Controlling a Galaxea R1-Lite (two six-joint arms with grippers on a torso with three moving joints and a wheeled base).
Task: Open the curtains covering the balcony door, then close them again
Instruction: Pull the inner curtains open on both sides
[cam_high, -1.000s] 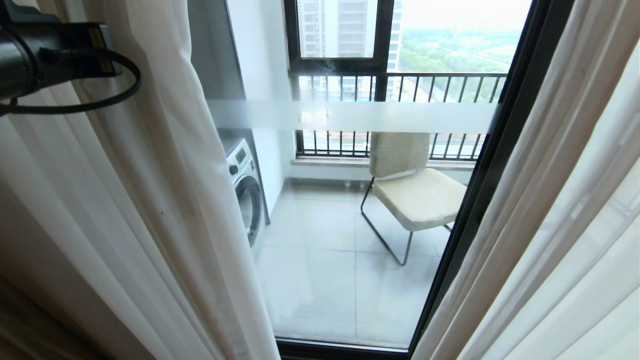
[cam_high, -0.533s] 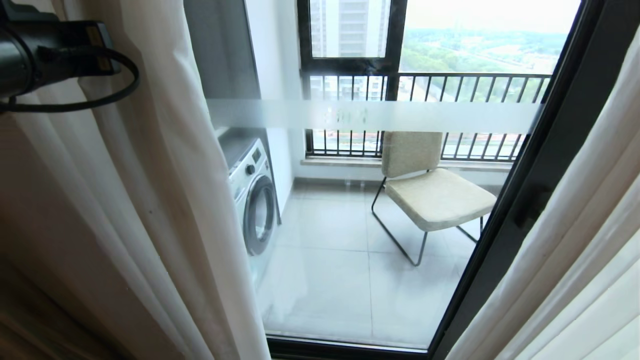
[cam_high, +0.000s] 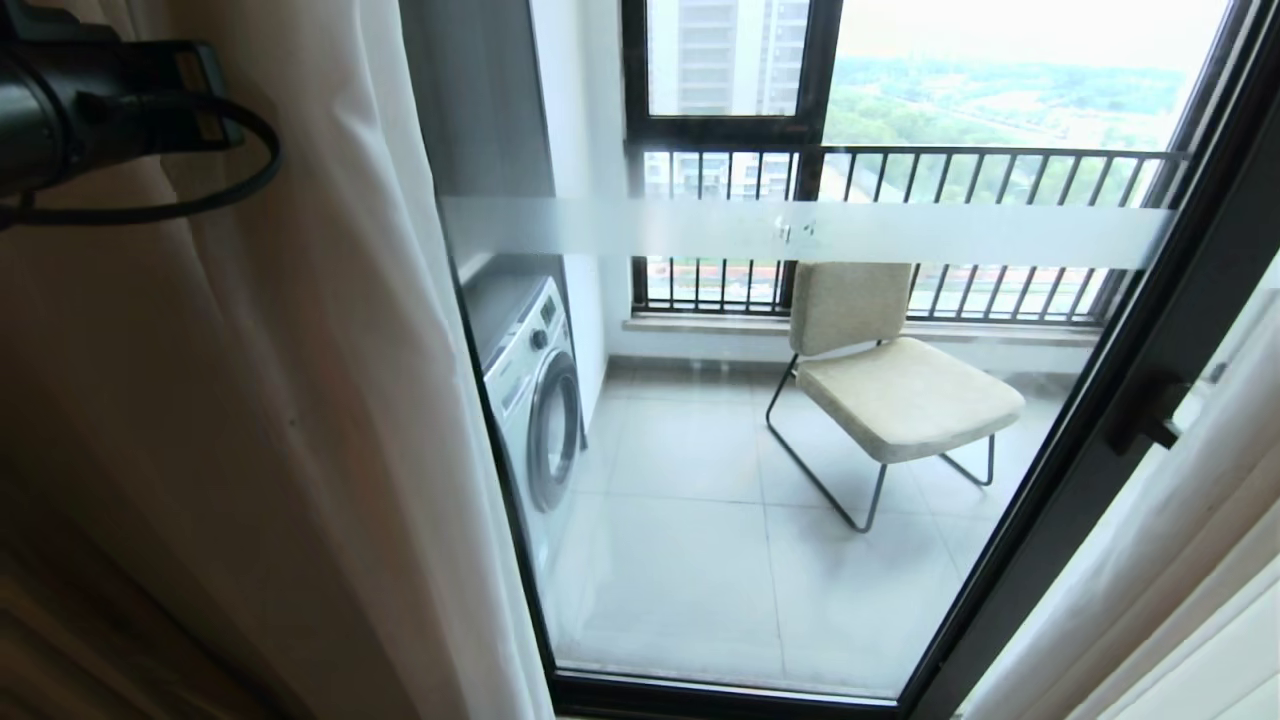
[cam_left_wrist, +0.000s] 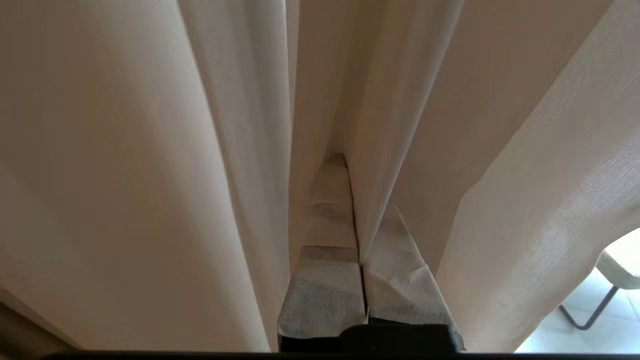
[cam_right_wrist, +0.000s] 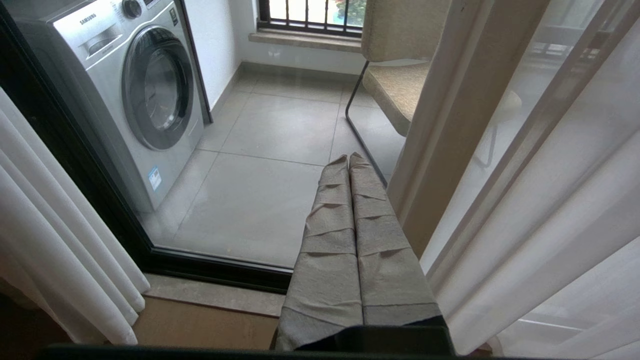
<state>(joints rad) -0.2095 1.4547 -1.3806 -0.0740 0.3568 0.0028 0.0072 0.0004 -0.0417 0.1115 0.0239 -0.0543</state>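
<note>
We hold the left gripper closed, pushed among the folds of the beige curtain at the frame's left, to sweep it aside; the balcony door shows in the centre. The right gripper hangs closed, empty.

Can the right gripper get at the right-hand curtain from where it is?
Probably yes: the right gripper, shut, hangs beside the right-hand curtain with nothing between them, though it would need to open first.
</note>
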